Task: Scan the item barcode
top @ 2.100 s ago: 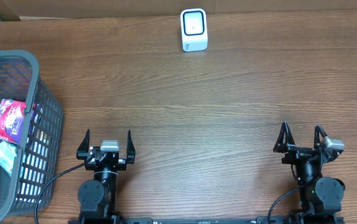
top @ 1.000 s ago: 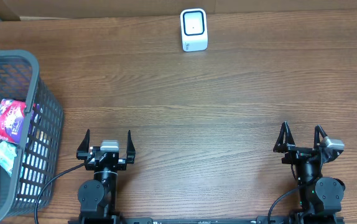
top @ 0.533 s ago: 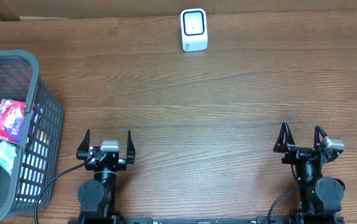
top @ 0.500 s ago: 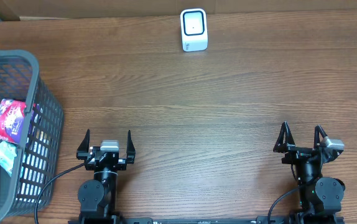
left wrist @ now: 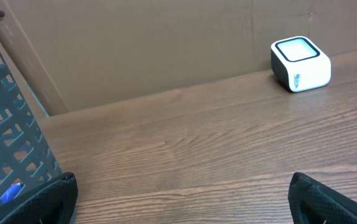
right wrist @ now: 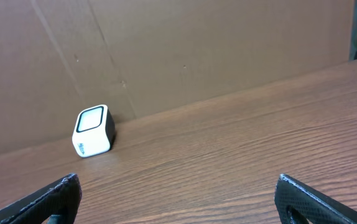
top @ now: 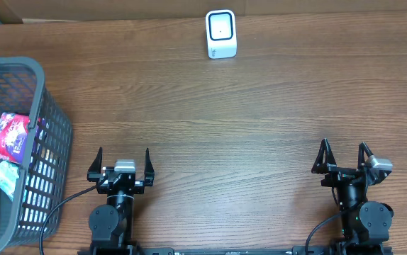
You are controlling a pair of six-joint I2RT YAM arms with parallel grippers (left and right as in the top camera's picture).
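Observation:
A white barcode scanner (top: pixel 221 33) stands at the table's far edge, also visible as the scanner (left wrist: pixel 300 63) in the left wrist view and the scanner (right wrist: pixel 94 130) in the right wrist view. Several snack packets (top: pixel 8 136) lie in a grey basket (top: pixel 44 92) at the left; I cannot tell which is the item. My left gripper (top: pixel 123 157) rests open at the near left, nothing between its fingers. At the near right my right gripper (top: pixel 343 152) is likewise open and holds nothing.
Brown cardboard walls (left wrist: pixel 135 43) close off the back of the wooden table (top: pixel 225 120). The basket wall (left wrist: pixel 10 143) rises just left of my left gripper's fingers (left wrist: pixel 48 199).

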